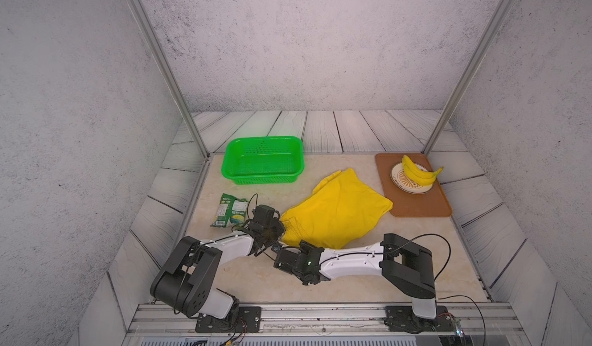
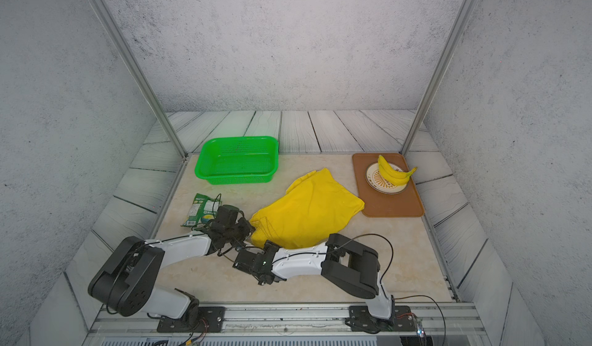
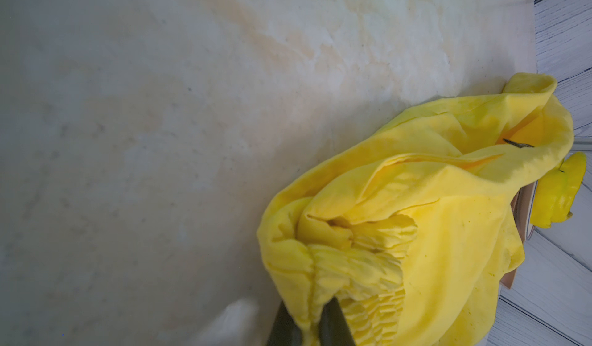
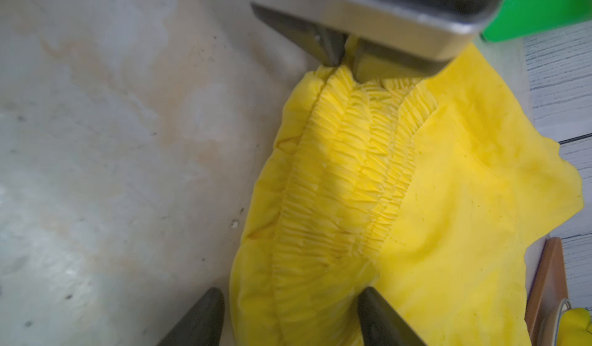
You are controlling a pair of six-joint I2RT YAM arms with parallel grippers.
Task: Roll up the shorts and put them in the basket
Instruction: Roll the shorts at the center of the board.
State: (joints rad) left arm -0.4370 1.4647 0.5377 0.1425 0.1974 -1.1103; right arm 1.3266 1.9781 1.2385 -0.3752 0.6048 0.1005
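Marble table [image 1: 416, 264] holds the shorts [image 1: 336, 209] just beside the tray [image 1: 416, 206], waistband [image 4: 346, 155] at the end away from it (nearest both arms): left claw [image 3: 312, 325] pinches it, right claw [image 4: 290, 296] gapes wide astride it.

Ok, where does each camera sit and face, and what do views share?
Both top views: high above the arm bases, looking down at shorts, green basket, left arm, right arm.
Left wrist: on left arm, past the left gripper pinching the waistband.
Right wrist: on right arm, past the open right gripper, toward the left gripper.
All share the shorts.
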